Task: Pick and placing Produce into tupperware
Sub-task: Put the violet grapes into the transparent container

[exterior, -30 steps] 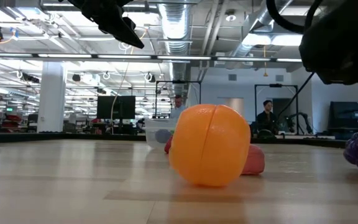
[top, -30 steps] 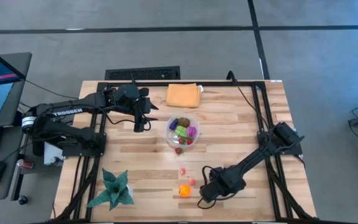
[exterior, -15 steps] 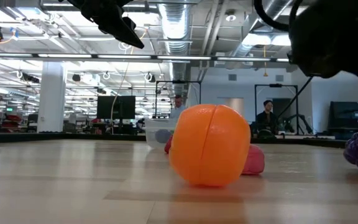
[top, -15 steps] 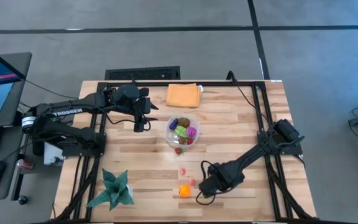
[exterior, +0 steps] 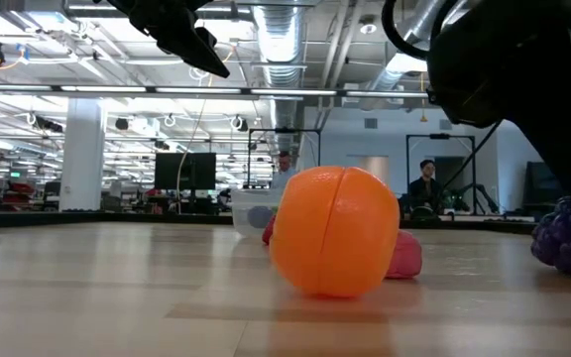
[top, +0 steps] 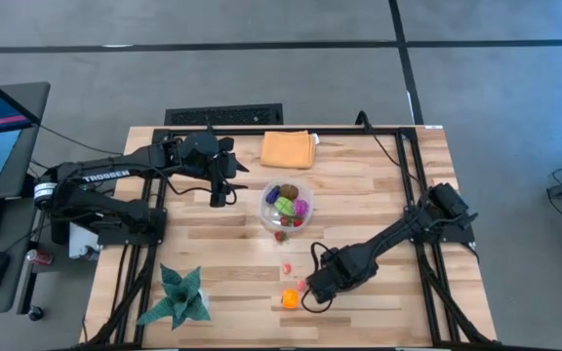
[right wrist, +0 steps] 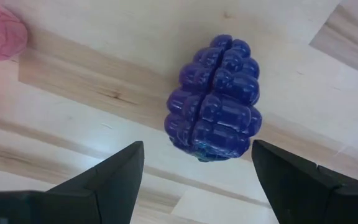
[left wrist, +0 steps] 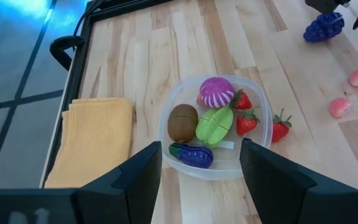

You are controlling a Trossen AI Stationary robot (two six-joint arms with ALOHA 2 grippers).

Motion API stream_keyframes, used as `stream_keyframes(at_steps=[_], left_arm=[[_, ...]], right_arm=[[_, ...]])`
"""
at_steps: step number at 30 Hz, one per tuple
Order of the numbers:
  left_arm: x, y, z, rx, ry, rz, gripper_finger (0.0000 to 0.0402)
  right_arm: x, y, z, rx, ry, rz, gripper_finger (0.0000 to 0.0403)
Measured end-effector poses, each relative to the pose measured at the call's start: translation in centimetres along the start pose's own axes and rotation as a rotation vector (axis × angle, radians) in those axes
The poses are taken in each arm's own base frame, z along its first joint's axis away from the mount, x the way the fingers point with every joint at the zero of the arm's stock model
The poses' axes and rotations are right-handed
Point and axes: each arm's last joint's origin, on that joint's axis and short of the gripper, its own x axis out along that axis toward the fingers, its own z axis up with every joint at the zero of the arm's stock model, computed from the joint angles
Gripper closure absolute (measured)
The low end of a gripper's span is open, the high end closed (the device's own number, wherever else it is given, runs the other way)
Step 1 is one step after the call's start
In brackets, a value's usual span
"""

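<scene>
Tupperware (left wrist: 261, 102) partly filled: a brown piece, a green piece, a magenta-striped piece, a dark purple piece and strawberries lie inside; one strawberry (left wrist: 281, 127) rests just outside its wall. Left gripper (left wrist: 201, 165) hovers beside the tupperware, toward the orange cloth (left wrist: 92, 140), jaws apart and empty. Right gripper (right wrist: 194, 165) hangs well away from the tupperware, above the purple grapes (right wrist: 215, 96), jaws wide, not yet closed on them. Remaining (by judgement): grapes, orange fruit (top: 289, 298), two pink pieces (left wrist: 340, 107) and the stray strawberry.
</scene>
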Motion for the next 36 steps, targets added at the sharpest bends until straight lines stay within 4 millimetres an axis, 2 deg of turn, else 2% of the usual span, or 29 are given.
stream_keyframes(at_steps=[25,36], left_arm=[[0.0,0.0,0.0,-0.003,0.002,0.000,0.0193],[0.0,0.0,0.0,-0.021,0.003,0.000,0.0193]], right_arm=[[0.0,-0.3,0.1,-0.018,-0.001,-0.026,0.0081],[-0.3,-0.1,1.4,-0.019,-0.004,-0.012,0.0081]])
